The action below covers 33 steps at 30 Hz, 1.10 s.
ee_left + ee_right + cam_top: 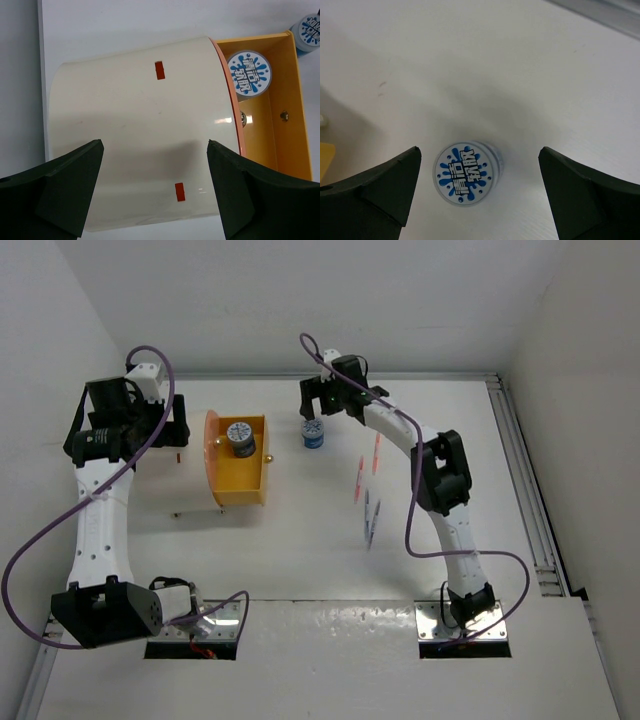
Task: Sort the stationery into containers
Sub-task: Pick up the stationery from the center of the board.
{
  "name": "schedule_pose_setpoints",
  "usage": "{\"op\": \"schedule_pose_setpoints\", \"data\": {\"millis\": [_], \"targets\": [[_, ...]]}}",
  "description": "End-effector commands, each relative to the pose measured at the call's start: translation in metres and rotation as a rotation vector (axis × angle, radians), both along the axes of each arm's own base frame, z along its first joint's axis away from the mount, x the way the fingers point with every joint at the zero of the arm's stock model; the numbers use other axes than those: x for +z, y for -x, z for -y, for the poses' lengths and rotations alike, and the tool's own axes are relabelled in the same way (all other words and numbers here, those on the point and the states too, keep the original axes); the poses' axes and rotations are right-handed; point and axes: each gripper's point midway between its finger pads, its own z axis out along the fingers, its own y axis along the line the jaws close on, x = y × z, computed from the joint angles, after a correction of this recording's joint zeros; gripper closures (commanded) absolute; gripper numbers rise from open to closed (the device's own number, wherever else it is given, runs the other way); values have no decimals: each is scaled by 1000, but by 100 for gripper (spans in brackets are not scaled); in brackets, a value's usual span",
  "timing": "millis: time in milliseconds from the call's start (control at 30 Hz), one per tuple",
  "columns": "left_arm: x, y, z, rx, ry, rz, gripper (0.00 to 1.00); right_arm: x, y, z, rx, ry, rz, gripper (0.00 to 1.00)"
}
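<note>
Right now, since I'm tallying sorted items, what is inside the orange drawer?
One blue-and-white roll stands at the far end of the orange drawer. The rest of the drawer's floor shows bare, with nothing else in it. The patch of floor under the roll is covered.

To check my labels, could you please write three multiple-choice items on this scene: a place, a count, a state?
1. Where is the loose roll? A in the orange drawer B on the table below the right gripper C held aloft
2. How many rolls lie in the orange drawer? A none B one C two
3. The right gripper is: A open B shut on the loose roll C shut on nothing
1 B, it sits on bare table between the jaws; 2 B, one stored roll shows inside; 3 A, the jaws stand wide, clear of it.
</note>
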Motion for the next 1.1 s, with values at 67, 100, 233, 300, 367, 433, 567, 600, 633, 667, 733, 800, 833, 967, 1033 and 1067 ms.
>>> {"op": "schedule_pose_setpoints", "data": {"millis": [67, 100, 233, 300, 367, 433, 567, 600, 633, 667, 733, 800, 833, 967, 1033, 1067], "targets": [[0, -2, -5, 13, -9, 13, 9, -11, 13, -19, 105, -11, -16, 1], [-2, -3, -6, 15, -9, 7, 9, -17, 15, -22, 116, -3, -23, 1], [-3, -3, -6, 14, -10, 4, 8, -39, 24, -22, 130, 27, -67, 1], [-3, -3, -6, 13, -11, 2, 8, -51, 27, -20, 128, 43, -88, 2], [-4, -2, -7, 15, -16, 0, 9, -59, 30, -20, 133, 59, -97, 3], [-3, -2, -8, 16, -16, 2, 8, -63, 32, -19, 135, 72, -99, 4], [-4, -3, -7, 14, -15, 0, 9, -70, 34, -16, 147, 100, -102, 7], [-4, -3, -8, 16, -15, -1, 9, -71, 35, -15, 149, 105, -103, 9], [-4, -3, -7, 15, -15, -1, 9, -72, 36, -15, 152, 108, -106, 11], [-4, -3, -7, 15, -15, -1, 8, -73, 36, -14, 158, 117, -99, 13], [-4, -2, -9, 20, -18, -2, 8, -72, 36, -15, 162, 122, -88, 19], [-4, -2, -9, 21, -23, -4, 8, -69, 34, -16, 163, 130, -67, 31], [-3, -1, -9, 24, -24, -1, 9, -67, 33, -17, 163, 131, -59, 34], [-3, -1, -10, 24, -24, -1, 9, -56, 31, -23, 182, 130, -10, 36], [-3, -1, -9, 24, -19, -1, 9, -54, 34, -26, 208, 136, 0, 53], [-2, -2, -9, 24, -19, 1, 9, -53, 36, -27, 212, 133, 5, 68]]}}
